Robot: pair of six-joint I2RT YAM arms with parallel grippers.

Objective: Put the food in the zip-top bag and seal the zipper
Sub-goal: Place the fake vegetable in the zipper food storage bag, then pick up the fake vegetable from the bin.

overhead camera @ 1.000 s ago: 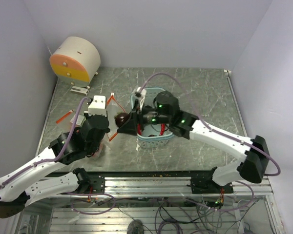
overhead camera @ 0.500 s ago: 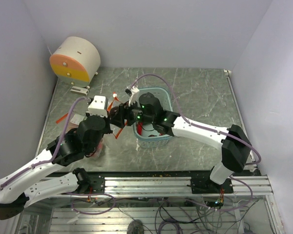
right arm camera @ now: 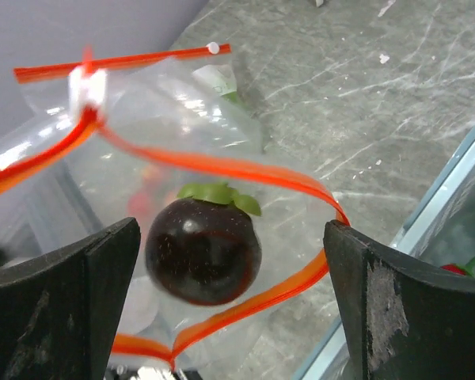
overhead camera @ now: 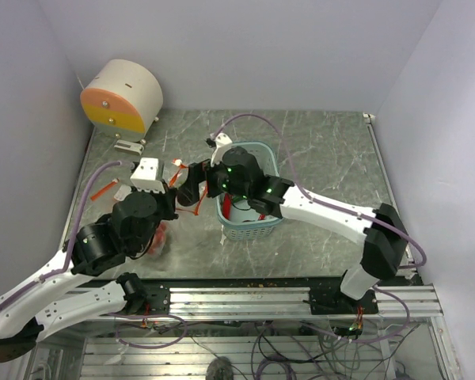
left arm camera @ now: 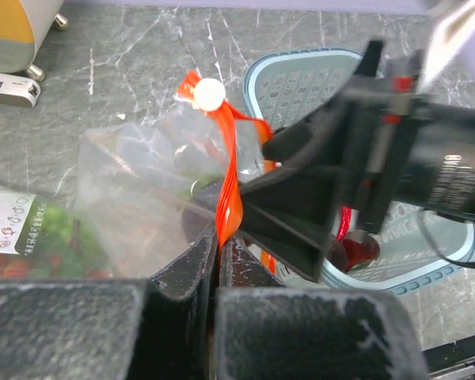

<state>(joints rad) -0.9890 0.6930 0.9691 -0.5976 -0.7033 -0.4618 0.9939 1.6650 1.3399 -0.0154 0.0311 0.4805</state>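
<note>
The zip-top bag hangs open at the left of the blue basket. My left gripper is shut on its orange-red zipper and holds the mouth up. My right gripper is open just over that mouth. A dark purple toy fruit with a green cap sits loose between the fingers, touching neither, inside the loop of the zipper. Green and red food shows through the bag. A red piece lies in the basket.
A round white-and-orange drum stands at the back left with a small white part in front of it. The orange zipper of a second bag lies at the table's left edge. Walls close in on three sides.
My right arm has come down to the bag's mouth with the dark fruit. Its jaws have opened wide and let the fruit go. The left gripper kept its hold.
</note>
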